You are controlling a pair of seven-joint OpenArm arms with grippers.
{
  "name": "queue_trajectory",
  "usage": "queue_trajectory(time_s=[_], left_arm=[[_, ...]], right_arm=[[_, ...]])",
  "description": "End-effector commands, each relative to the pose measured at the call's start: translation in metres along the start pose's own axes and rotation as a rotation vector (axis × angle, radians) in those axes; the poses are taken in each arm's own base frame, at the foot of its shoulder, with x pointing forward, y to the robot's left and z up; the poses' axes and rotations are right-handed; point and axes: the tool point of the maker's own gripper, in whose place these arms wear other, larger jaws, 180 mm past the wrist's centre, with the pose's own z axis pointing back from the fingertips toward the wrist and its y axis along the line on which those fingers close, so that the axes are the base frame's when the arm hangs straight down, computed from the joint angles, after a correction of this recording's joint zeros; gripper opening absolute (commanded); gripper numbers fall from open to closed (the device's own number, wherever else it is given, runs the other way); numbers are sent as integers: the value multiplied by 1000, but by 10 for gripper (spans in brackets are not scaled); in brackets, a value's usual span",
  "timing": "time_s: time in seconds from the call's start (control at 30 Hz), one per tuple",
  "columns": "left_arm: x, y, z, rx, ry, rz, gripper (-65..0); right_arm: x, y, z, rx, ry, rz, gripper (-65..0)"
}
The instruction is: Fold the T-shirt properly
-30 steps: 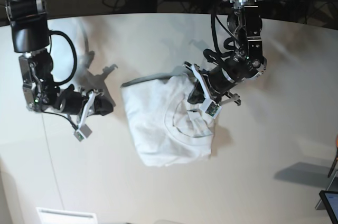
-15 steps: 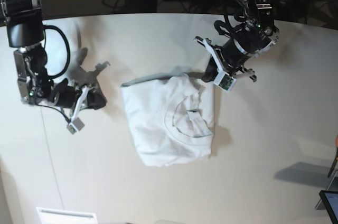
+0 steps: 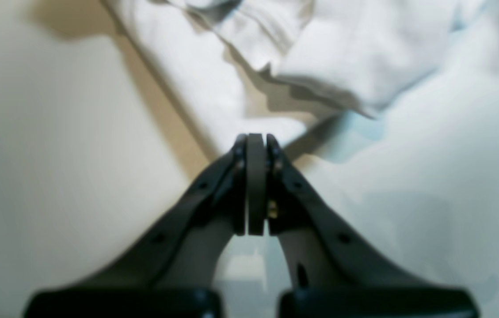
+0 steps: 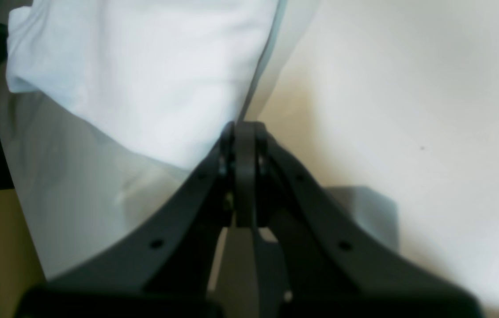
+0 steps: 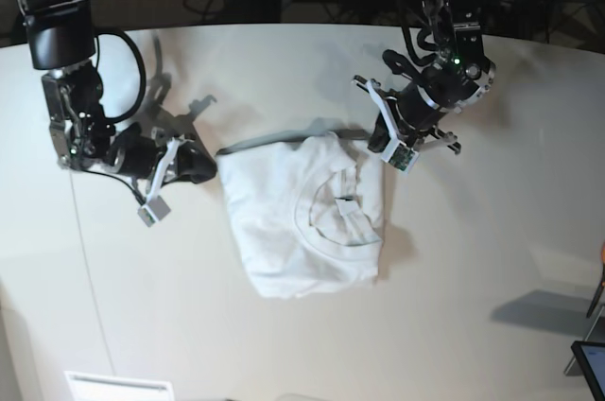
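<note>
The white T-shirt [image 5: 302,221] lies folded into a rough rectangle in the middle of the off-white table [image 5: 473,306], its neck opening and label facing up. My left gripper [image 5: 380,143] is shut and empty just off the shirt's upper right corner. In the left wrist view the gripper's tips [image 3: 257,140] hang just short of the rumpled cloth [image 3: 364,57]. My right gripper [image 5: 204,166] is shut at the shirt's upper left corner. In the right wrist view its tips [image 4: 245,128] sit at the cloth's edge [image 4: 143,75]; I cannot tell if they touch it.
The table's curved back edge [image 5: 284,25] runs along the top, with cables and dark floor behind. A white sheet [image 5: 118,387] lies at the front left edge. A dark screen corner [image 5: 591,363] shows at the bottom right.
My left gripper has lifted off the shirt's neck area and moved up and right to its corner. My right gripper has swung right, up to the shirt's left corner.
</note>
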Motion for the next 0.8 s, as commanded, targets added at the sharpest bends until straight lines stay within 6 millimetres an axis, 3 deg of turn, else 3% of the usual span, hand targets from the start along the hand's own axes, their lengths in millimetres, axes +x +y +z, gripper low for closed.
queue_trajectory(time_s=[0.0,0.3,0.53,0.67,0.77], left_arm=[[11,5,-4,-1,-32,4,-650],[37,36,-39,-3,-44,34,-650],[79,71,-64,40,-60,2,-650],[112,70,-90,18,-132,3,-650],[136,51,-117,-63,-170,51,-650]], right_arm=[[-3,-4,3,-17,33,20,-650],[-29,16,-10,35,115,57,-650],[-31,58,-20,122,132,155,-650],[-36,83,-31,180,148,187,-650],[-36,108,-43,239,156,222,-650]])
